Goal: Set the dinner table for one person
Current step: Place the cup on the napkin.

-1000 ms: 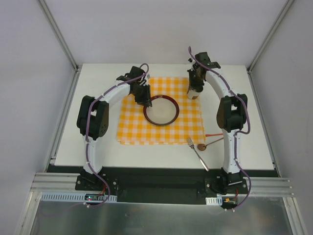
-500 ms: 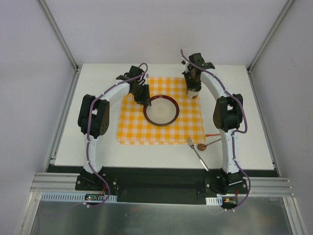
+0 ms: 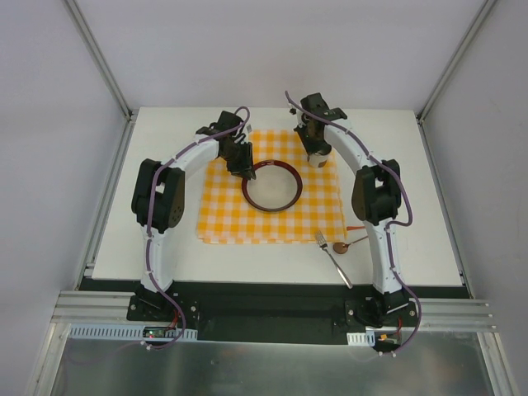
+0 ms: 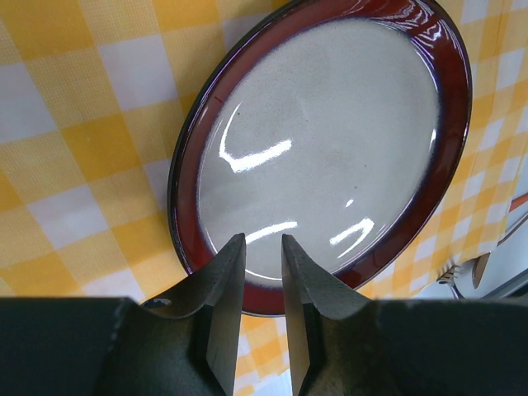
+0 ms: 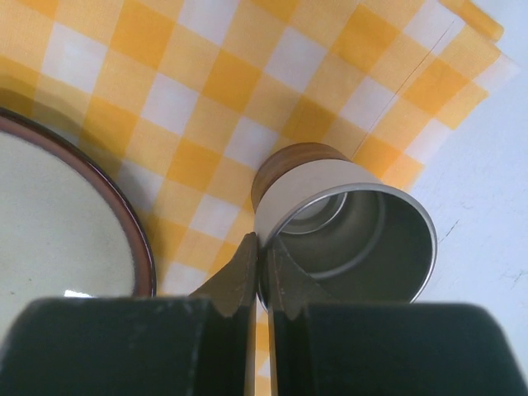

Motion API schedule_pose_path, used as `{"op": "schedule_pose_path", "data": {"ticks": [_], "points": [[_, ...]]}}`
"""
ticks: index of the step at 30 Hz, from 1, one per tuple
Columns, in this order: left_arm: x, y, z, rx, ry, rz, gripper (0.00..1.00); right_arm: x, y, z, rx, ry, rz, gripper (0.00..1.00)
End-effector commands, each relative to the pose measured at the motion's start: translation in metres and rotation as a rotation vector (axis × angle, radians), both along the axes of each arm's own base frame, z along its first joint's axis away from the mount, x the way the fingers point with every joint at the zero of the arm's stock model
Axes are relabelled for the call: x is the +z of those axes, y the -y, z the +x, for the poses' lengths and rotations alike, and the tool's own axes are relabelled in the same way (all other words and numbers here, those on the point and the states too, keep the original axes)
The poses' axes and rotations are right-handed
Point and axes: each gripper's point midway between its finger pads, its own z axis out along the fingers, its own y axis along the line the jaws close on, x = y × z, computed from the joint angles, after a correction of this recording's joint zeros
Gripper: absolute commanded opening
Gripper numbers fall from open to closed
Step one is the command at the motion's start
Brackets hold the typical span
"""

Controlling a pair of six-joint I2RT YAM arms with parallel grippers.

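The cup (image 5: 330, 194) was pinched by its near wall in the right gripper (image 5: 262, 247), upright at the checked cloth's (image 5: 206, 82) far right corner, with the bare dinner table (image 3: 437, 206) just beside. The left gripper (image 4: 262, 247) was seen narrowly parted over the plate's (image 4: 330, 148) rim — whether it gripped could not be told.

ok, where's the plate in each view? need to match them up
Top external: plate mid-frame, in the middle of the checked cloth.
Left wrist: plate fills the upper frame, its near rim at the left gripper.
Right wrist: plate cut off at the left edge, left of the cup.
Shared landmark: the checked cloth under it.
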Motion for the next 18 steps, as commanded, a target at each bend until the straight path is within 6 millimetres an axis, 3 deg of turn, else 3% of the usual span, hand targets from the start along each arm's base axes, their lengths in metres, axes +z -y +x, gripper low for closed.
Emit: {"op": "schedule_pose_path", "data": {"ticks": [1, 11, 18], "points": [[0.011, -0.003, 0.003, -0.014, 0.029, -0.004, 0.24, 0.008, 0.003, 0.004, 0.023, 0.021, -0.029, 0.01], [0.010, -0.007, 0.005, -0.010, 0.032, -0.002, 0.26, -0.011, -0.002, 0.006, 0.043, 0.002, -0.025, 0.01], [0.014, -0.006, 0.006, -0.009, 0.040, -0.007, 0.27, -0.010, -0.001, 0.009, 0.046, 0.019, -0.036, 0.01]]}}
